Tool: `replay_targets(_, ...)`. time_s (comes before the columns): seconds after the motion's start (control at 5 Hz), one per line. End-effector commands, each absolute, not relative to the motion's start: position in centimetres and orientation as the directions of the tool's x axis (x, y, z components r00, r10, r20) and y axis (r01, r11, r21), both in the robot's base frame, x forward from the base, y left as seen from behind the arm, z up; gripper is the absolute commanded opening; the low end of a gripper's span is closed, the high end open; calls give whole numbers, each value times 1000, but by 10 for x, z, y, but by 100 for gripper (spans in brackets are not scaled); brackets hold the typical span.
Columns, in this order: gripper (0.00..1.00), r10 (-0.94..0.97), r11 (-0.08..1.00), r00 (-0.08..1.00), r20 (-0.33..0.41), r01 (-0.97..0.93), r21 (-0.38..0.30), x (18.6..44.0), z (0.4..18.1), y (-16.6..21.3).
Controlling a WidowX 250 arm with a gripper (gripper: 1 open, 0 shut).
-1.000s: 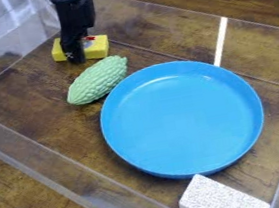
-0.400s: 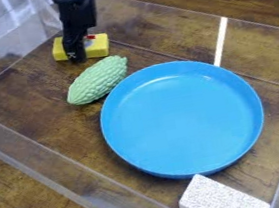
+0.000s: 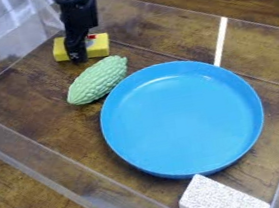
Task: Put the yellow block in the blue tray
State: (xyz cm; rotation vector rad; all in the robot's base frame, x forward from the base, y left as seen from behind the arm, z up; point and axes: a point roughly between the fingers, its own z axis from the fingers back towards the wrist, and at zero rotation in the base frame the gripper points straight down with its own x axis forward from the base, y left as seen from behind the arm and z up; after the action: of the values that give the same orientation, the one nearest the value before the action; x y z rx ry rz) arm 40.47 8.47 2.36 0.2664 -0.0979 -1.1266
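Observation:
The yellow block (image 3: 64,50) sits on the wooden table at the upper left, its middle hidden behind my black gripper (image 3: 78,52). The gripper points down onto the block with its fingers closed around it; the block still rests on the table. The blue tray (image 3: 181,117) is a large round dish to the lower right of the block, with nothing in it.
A green bumpy vegetable-like lump (image 3: 96,79) lies between the block and the tray, almost touching the tray's rim. A white speckled sponge-like block (image 3: 220,199) sits at the bottom edge. Clear plastic walls (image 3: 61,181) border the table.

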Motion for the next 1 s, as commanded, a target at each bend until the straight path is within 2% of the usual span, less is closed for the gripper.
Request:
replay_targets(0.0,0,-907,389,419,-47,874,291,411,44,64)
replay_targets(0.6,0,-863,469,502,-60,839,278,408,74,35)
replay_targets(0.8,0,-866,465,497,-61,843,271,408,80,31)
